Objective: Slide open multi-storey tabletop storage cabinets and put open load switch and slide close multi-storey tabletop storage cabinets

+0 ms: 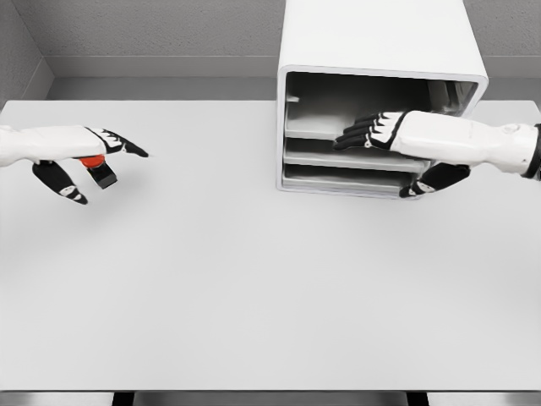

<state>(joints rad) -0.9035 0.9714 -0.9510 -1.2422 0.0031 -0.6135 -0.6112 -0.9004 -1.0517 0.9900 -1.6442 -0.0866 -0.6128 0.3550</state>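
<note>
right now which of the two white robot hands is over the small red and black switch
The left hand, out over the bare white table, is open over the red and black switch. The right hand hovers in front of the white storage cabinet holding nothing.

No text, label, brand, number or sign can be read anywhere in this view

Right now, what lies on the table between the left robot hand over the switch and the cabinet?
Nothing: head view shows bare table between left robot hand, switch and cabinet.
</note>
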